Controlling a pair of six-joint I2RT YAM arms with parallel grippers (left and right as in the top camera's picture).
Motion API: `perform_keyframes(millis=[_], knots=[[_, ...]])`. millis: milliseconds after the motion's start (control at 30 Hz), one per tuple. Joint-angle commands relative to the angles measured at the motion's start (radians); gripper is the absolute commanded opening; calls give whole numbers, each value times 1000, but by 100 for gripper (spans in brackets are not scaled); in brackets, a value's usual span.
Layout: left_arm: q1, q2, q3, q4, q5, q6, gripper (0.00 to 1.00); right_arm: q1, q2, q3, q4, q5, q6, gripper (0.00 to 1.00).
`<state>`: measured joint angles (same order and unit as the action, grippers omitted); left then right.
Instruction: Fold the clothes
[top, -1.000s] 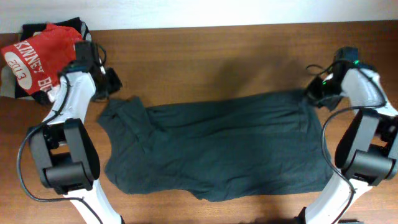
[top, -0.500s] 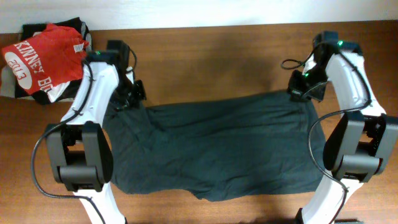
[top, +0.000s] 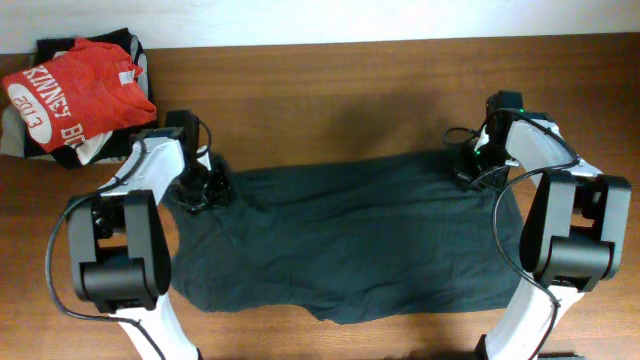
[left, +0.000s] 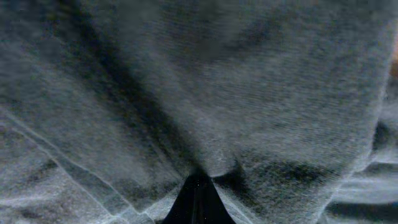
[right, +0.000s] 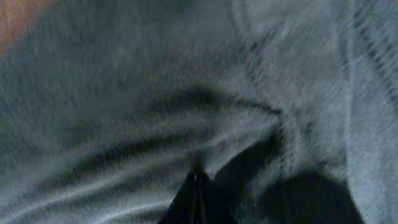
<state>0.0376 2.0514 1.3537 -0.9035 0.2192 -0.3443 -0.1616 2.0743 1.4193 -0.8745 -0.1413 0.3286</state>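
The black T-shirt (top: 345, 240) lies spread across the table's middle, plain side up, no lettering showing. My left gripper (top: 203, 190) is down on its far left corner, and its wrist view is filled with dark fabric (left: 205, 93) bunched at the shut fingertips (left: 198, 186). My right gripper (top: 466, 172) is down on the shirt's far right corner; its fingers (right: 196, 193) are shut with fabric (right: 186, 112) gathered around them.
A red T-shirt with white lettering (top: 75, 95) lies on a dark garment at the table's far left corner. Bare wooden tabletop (top: 340, 100) runs behind the black shirt. Both arm bases stand at the front edge.
Both grippers have moved inward and down onto the shirt's far corners. The shirt's far edge has shifted slightly toward the middle.
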Motion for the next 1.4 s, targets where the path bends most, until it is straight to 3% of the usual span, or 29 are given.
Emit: perform_keyframes(millis=[0,133,267,333,367,467,533,600,733,767,833,867,1000,1100,1200,1367], knots=[[95,138,-40,97,-136,-26,0,-48,66,-12,51,52,28,4],[108,142,-21,247,-137,-21,0,-83,66,-11,117,68,24,4],[109,142,130,261,-166,24,0,-116,66,-1,134,68,24,4],[108,142,230,217,-190,28,17,-116,66,53,89,67,24,4],[109,142,303,143,-220,29,42,-116,65,102,34,68,24,4],[109,142,566,-110,-299,29,66,-126,48,335,-183,67,24,5],[109,142,779,-299,-307,28,74,-128,9,517,-345,67,24,23],[108,142,966,-475,-306,24,94,-128,-42,668,-497,67,24,44],[106,97,1246,-777,-314,-56,94,-127,-208,810,-690,67,16,47],[106,62,1265,-785,-305,-45,94,-127,-280,810,-731,63,16,51],[93,-61,1263,-785,-287,-43,96,-106,-407,810,-814,56,-10,71],[85,-122,1247,-784,-287,-43,97,-89,-457,799,-824,40,-42,99],[42,-444,915,-784,-263,-48,98,29,-686,616,-824,14,-40,98],[41,-724,491,-757,-257,-87,98,122,-883,308,-803,6,2,99],[41,-933,57,-637,-158,-97,97,131,-1006,6,-656,-7,34,99],[40,-967,-485,-362,23,-97,89,131,-1001,-412,-415,-133,77,98]])
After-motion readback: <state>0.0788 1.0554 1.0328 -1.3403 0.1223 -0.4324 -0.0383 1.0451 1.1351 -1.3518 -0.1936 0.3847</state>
